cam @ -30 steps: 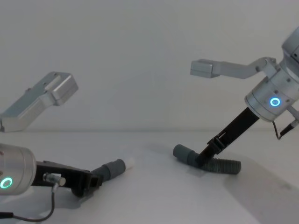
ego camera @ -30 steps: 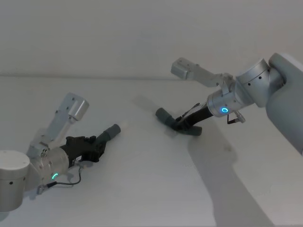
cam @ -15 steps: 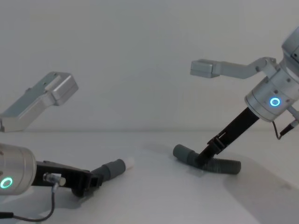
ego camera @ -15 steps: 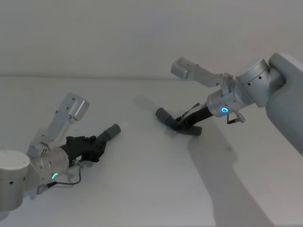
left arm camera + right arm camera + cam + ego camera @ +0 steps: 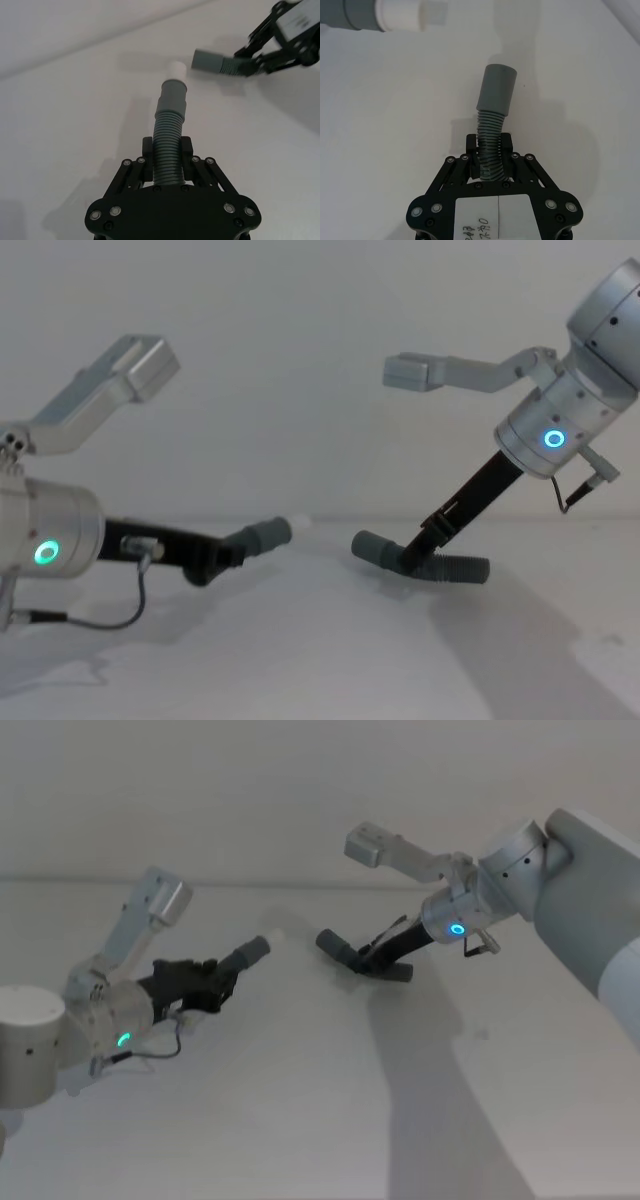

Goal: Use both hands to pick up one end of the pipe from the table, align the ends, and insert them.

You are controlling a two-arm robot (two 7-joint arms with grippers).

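Two-handed: black left claw [image 5: 222,982] is clamping the dark grey white-tipped corrugated hose [image 5: 248,954], black right claw [image 5: 362,963] clamping the grey socketed hose [image 5: 336,947], pointing them together for alignment.

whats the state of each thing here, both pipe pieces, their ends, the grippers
white-tipped hose piece, gripped at its corrugated part
socket hose piece, gripped at its corrugated part
whitish tip, bare, not inserted
grey socket, empty, apart from the whitish tip and not lined up with it
left gripper, shut on white-tipped hose piece
right gripper, shut on socket hose piece
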